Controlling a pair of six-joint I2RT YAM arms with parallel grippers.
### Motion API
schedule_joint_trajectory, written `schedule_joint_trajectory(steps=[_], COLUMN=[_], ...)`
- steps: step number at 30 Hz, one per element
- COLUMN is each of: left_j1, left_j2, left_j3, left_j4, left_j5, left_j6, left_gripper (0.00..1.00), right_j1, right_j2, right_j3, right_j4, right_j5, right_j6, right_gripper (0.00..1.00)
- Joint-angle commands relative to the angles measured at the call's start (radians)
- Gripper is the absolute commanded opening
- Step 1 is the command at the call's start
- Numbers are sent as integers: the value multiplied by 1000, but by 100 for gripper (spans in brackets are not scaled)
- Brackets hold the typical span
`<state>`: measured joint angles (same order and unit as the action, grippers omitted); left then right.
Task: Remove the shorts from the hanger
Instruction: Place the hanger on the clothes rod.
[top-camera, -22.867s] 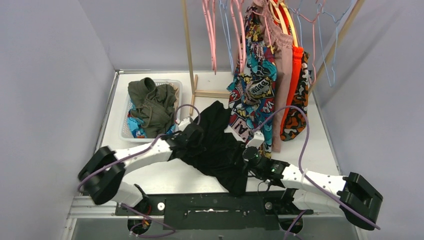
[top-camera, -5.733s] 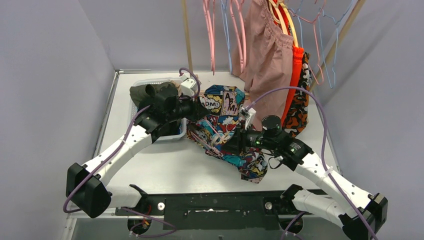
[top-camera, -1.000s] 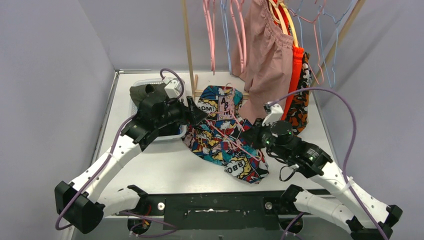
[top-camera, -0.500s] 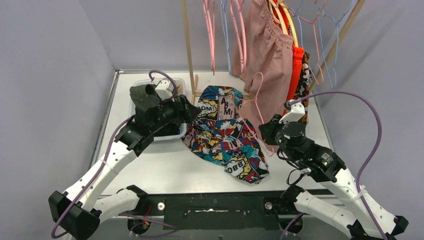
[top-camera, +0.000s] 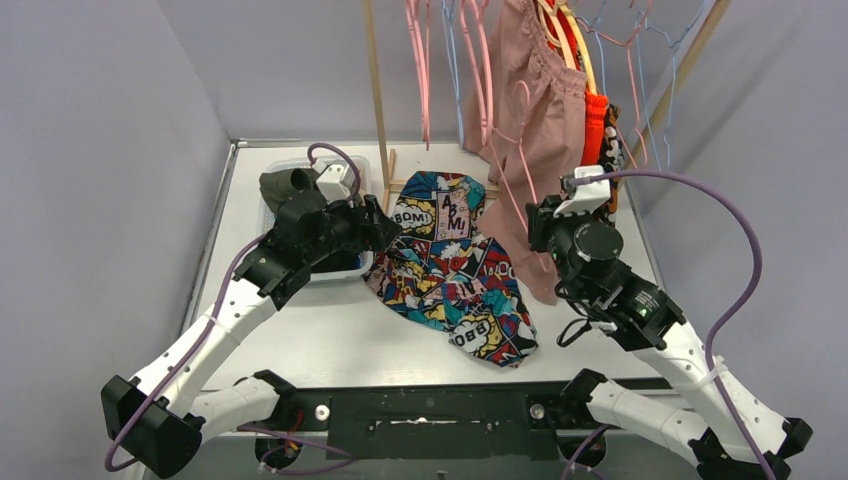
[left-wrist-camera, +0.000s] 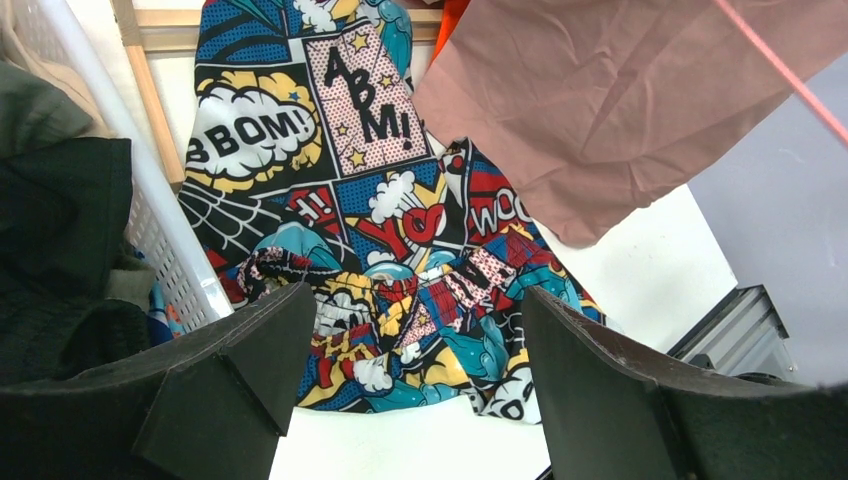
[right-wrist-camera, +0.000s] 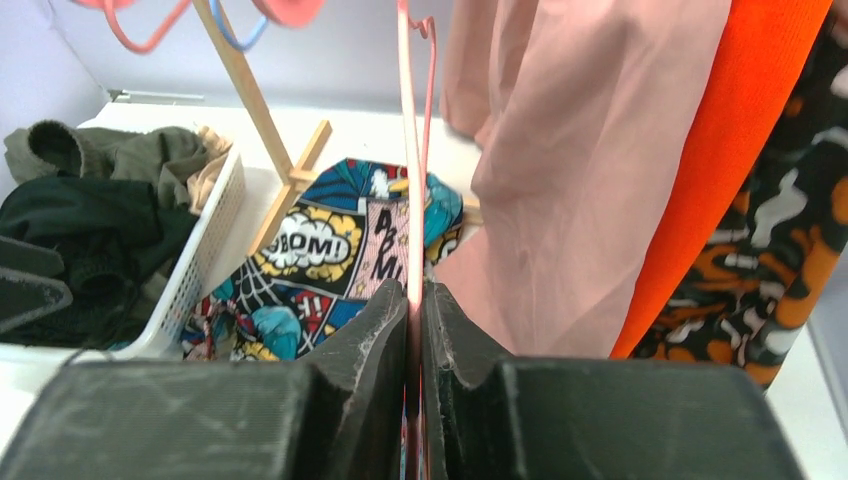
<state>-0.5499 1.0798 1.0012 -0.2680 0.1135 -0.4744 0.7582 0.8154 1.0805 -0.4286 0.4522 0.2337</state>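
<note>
Lying spread on the white bench (top-camera: 300, 320), just right of the white slatted plastic basket (left-wrist-camera: 150, 200): multicolour comic-print fabric shorts (top-camera: 450, 270), off any hanger. Hovering over them beside the basket with left pincer (left-wrist-camera: 415, 300) gaping wide, gripping nothing. Pinching a thin pink wire hanger (right-wrist-camera: 405, 150) in the tightly closed right pincer (right-wrist-camera: 415, 290), well right of the basket, beside hanging dusty pink shorts (top-camera: 535, 130).
</note>
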Motion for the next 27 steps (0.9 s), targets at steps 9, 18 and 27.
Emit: schedule_joint_trajectory(steps=[9, 18, 27], left_j1=[3, 4, 4], left_j2=[8, -15, -26], left_j3=[46, 23, 20], left_j4=[-21, -52, -59], left_j5=[37, 17, 17], left_j6=[58, 59, 54], left_gripper=[76, 76, 76], right_j1=[-52, -185, -319], right_j2=[143, 291, 446], right_j3=[182, 422, 632], right_j4=[249, 140, 83], right_j5=[11, -167, -381], right_j6=[-173, -114, -25], right_gripper=[0, 0, 0])
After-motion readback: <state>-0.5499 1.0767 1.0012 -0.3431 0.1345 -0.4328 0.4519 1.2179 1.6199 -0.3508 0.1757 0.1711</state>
